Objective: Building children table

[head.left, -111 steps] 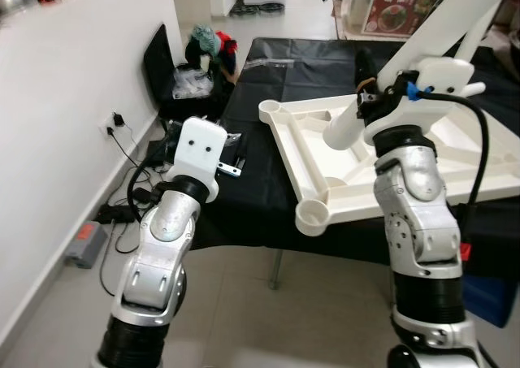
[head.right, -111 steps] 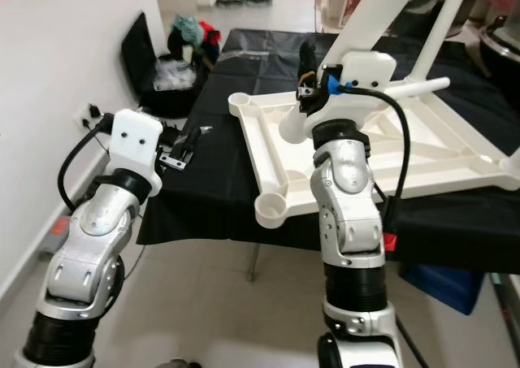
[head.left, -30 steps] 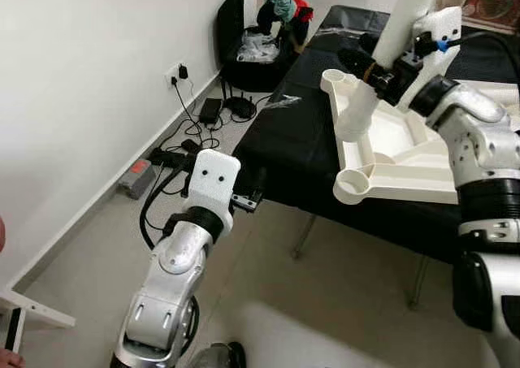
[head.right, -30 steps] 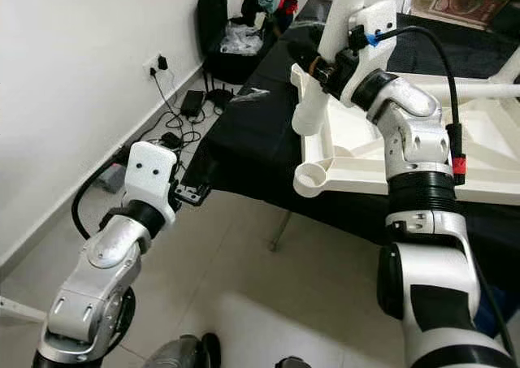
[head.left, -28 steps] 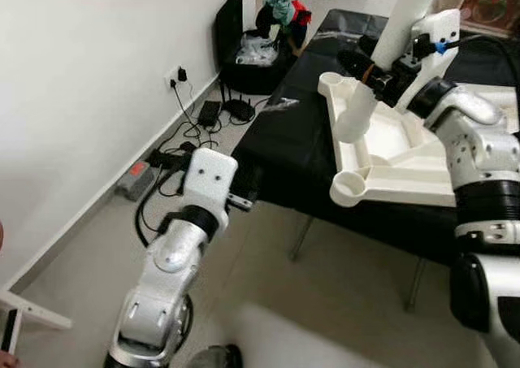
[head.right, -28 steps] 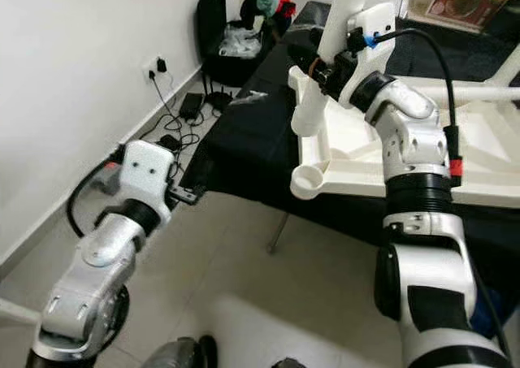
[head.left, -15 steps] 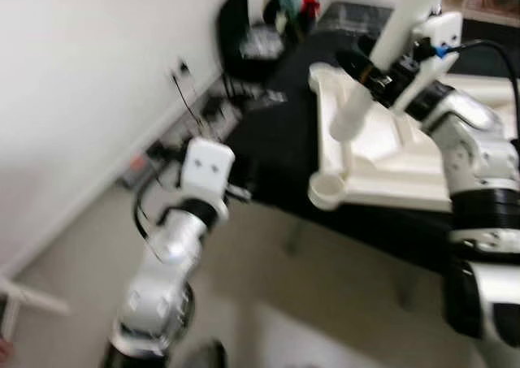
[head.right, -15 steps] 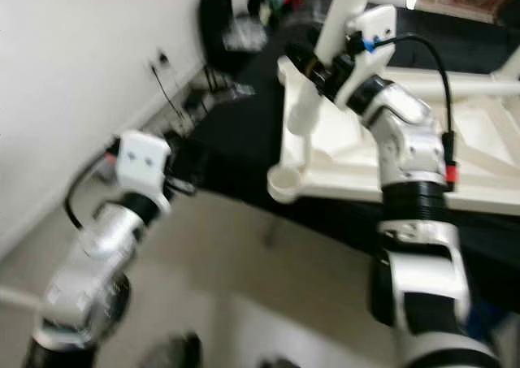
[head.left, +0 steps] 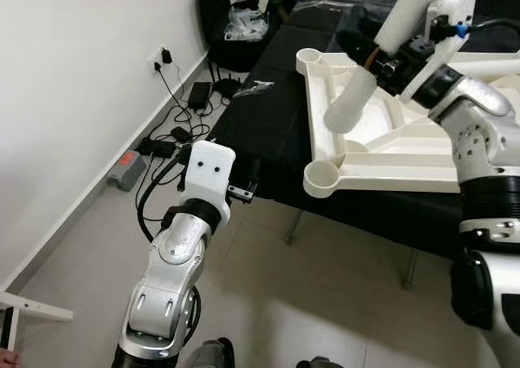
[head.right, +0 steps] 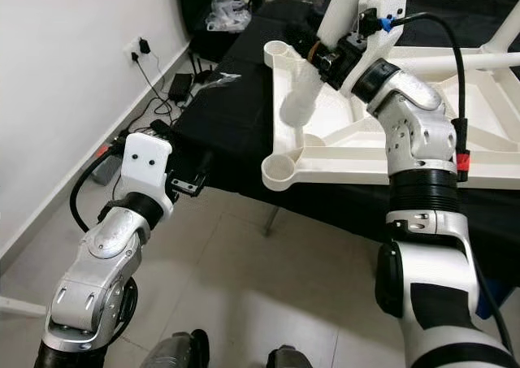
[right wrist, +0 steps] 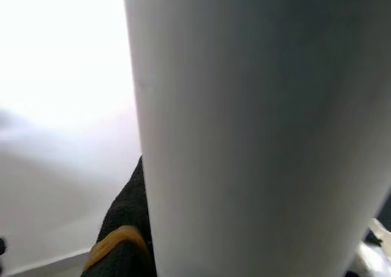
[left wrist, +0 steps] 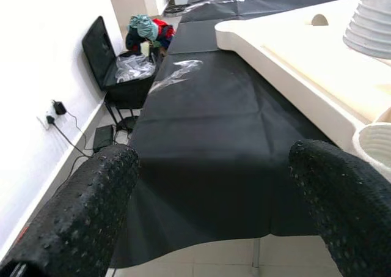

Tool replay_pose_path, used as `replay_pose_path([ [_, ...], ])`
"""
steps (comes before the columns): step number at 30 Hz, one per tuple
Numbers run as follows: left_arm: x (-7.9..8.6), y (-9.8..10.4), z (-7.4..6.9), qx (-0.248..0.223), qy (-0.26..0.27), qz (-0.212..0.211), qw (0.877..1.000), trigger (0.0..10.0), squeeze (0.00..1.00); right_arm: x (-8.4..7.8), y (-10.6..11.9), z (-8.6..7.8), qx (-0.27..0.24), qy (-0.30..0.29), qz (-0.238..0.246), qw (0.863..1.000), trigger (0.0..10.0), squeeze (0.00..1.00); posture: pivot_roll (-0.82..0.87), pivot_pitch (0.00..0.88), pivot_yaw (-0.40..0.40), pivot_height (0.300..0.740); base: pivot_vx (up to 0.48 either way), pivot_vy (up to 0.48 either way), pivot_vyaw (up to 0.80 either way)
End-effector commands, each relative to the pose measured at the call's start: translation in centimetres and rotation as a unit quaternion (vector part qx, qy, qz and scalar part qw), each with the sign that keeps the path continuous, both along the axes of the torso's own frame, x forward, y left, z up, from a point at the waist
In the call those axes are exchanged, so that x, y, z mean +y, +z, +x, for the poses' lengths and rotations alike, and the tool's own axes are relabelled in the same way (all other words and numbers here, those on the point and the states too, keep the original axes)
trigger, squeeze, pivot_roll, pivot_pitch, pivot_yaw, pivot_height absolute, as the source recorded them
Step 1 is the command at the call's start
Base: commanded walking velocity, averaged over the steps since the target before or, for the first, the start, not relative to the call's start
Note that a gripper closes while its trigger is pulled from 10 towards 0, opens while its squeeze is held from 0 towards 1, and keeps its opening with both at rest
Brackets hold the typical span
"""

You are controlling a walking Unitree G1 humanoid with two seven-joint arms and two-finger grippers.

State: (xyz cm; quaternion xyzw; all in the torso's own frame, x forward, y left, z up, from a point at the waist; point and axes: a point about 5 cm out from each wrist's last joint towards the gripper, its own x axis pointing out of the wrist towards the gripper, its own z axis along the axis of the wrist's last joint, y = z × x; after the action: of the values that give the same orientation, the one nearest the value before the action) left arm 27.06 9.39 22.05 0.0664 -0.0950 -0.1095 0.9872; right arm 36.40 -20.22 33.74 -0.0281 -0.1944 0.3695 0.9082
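No readable text, label, brand, number or sign appears anywhere in these views.

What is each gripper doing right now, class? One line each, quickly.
Left gripper: open, holding nothing, near the black-covered table.
Right gripper: shut on the white table leg, above the upturned white tabletop.
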Motion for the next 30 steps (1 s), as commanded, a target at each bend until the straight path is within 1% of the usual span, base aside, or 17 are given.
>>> replay_pose_path([
  [1,0.1,-0.3,-0.3,0.012,-0.007,-0.003,1.0,10.0,0.0,0.5,0.2,-0.2,-0.005,0.028,-0.017,0.999,10.0,0.0,0.16,0.239,-0.012,0.74,0.0,0.0,0.0],
  [2,0.1,-0.3,-0.3,0.012,-0.007,-0.003,1.0,10.0,0.0,0.5,0.2,-0.2,-0.005,0.028,-0.017,0.999,10.0,0.0,0.16,0.239,-0.012,0.74,0.0,0.0,0.0],
  [3,0.0,-0.4,-0.4,0.013,-0.01,-0.005,1.0,10.0,0.0,0.9,-0.1,-0.3,-0.003,0.046,-0.037,0.998,10.0,0.0,0.16,0.241,-0.013,0.74,0.0,0.0,0.0],
  [4,0.0,-0.4,-0.4,0.013,-0.01,-0.005,1.0,10.0,0.0,0.9,-0.1,-0.3,-0.003,0.046,-0.037,0.998,10.0,0.0,0.16,0.241,-0.013,0.74,0.0,0.0,0.0],
  [6,-0.3,-0.5,-0.7,0.015,-0.016,-0.007,1.0,10.0,0.0,1.6,-1.2,0.1,0.021,0.085,-0.08,0.993,10.0,0.0,0.16,0.246,-0.011,0.74,0.0,0.0,0.0],
  [7,-0.3,-0.5,-0.7,0.015,-0.016,-0.007,1.0,10.0,0.0,1.6,-1.2,0.1,0.021,0.085,-0.08,0.993,10.0,0.0,0.16,0.246,-0.011,0.74,0.0,0.0,0.0],
  [9,-0.6,-0.5,-1.0,0.017,-0.021,-0.009,1.0,10.0,0.0,1.8,-1.6,0.4,0.034,0.102,-0.099,0.989,10.0,0.0,0.17,0.251,-0.012,0.74,0.0,0.0,0.0],
  [13,-0.8,-0.4,-1.3,0.016,-0.026,-0.007,0.999,10.0,0.0,1.7,-1.5,0.6,0.035,0.113,-0.105,0.987,10.0,0.0,0.19,0.258,-0.015,0.74,0.0,0.0,0.0],
  [15,-0.7,-0.5,-1.7,0.019,-0.029,-0.004,0.999,10.0,0.0,0.5,-1.2,0.4,0.039,0.131,-0.099,0.986,10.0,0.0,0.19,0.267,-0.013,0.74,0.0,0.0,0.0],
  [16,-0.7,-0.5,-1.7,0.019,-0.029,-0.004,0.999,10.0,0.0,0.5,-1.2,0.4,0.039,0.131,-0.099,0.986,10.0,0.0,0.19,0.267,-0.013,0.74,0.0,0.0,0.0],
  [17,-0.7,-0.5,-1.8,0.022,-0.031,-0.005,0.999,10.0,0.0,-0.2,-1.0,0.3,0.04,0.136,-0.098,0.985,10.0,0.0,0.19,0.274,-0.009,0.74,0.0,0.0,0.0],
  [20,-0.6,-0.5,-1.9,0.024,-0.032,-0.006,0.999,10.0,0.0,-0.6,-0.9,0.3,0.041,0.138,-0.097,0.985,10.0,0.0,0.19,0.275,-0.009,0.74,0.0,0.0,0.0],
  [22,-0.8,-0.7,-2.1,0.028,-0.036,-0.007,0.999,10.0,0.0,-1.7,-0.6,0.3,0.04,0.125,-0.089,0.987,10.0,0.0,0.19,0.279,-0.009,0.74,0.0,0.0,0.0],
  [24,-0.8,-0.7,-2.1,0.028,-0.036,-0.007,0.999,10.0,0.0,-1.7,-0.6,0.3,0.04,0.125,-0.089,0.987,10.0,0.0,0.19,0.279,-0.009,0.74,0.0,0.0,0.0],
  [26,-1.0,-0.8,-2.4,0.031,-0.04,-0.007,0.999,10.0,0.0,-2.6,-0.5,0.0,0.041,0.129,-0.082,0.987,10.0,0.0,0.19,0.281,-0.008,0.74,0.0,0.0,0.0],
  [30,-1.0,-0.9,-2.5,0.033,-0.041,-0.007,0.999,10.0,0.0,-3.2,-0.8,-0.4,0.04,0.137,-0.084,0.986,10.0,0.0,0.2,0.28,-0.001,0.74,0.0,0.0,0.0],
])
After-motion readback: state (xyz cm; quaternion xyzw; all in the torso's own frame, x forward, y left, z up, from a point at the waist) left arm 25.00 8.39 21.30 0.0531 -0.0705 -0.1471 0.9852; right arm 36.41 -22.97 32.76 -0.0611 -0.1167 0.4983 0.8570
